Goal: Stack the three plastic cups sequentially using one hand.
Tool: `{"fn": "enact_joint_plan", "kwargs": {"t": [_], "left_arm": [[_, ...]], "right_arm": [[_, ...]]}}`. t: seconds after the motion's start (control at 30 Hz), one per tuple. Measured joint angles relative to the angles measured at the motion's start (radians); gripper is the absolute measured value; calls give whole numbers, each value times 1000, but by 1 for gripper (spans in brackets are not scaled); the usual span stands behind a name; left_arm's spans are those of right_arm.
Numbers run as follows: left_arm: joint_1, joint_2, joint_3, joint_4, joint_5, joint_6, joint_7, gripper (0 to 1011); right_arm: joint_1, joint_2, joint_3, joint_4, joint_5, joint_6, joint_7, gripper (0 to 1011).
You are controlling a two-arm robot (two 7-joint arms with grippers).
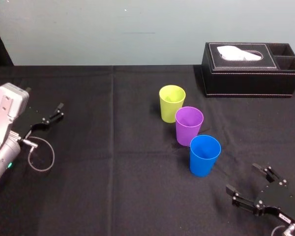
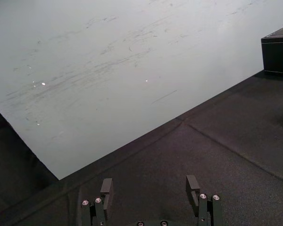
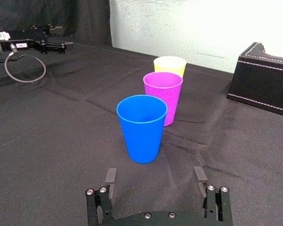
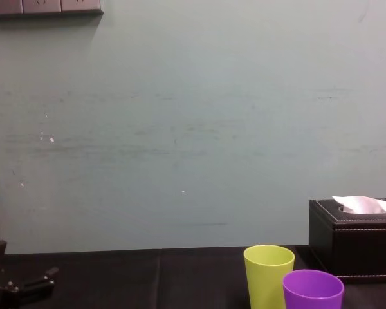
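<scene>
where black tablecloth (image 1: 113,196) spans frame, tissue box (image 1: 250,73) sits upper right. centre: upright diagonal row, yellow-green cup (image 1: 172,103) farthest, purple cup (image 1: 189,126) middle, blue cup (image 1: 204,155) nearest. right gripper (image 1: 242,178) lower right near blue cup, fingers spread, empty. left gripper (image 1: 56,113) left edge, spread too.

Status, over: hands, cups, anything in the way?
Right hand open, empty, facing blue cup. Left hand open, parked far left. Purple cup, yellow-green cup behind blue, all upright, unstacked. Tissue box behind, not blocking.
</scene>
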Motion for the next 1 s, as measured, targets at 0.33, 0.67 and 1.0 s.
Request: {"fn": "enact_joint_plan", "kwargs": {"t": [0.33,0.67,1.0], "left_arm": [[0,0,0,0,0,0,0,1011],[0,0,0,0,0,0,0,1011],[0,0,0,0,0,0,0,1011]], "right_arm": [[35,-53,-14,16,-28,-2,14,1000],[74,-97,-32,33,-64,11,31,1000],[113,-152,-50,60,-95,26,40,1000]]}}
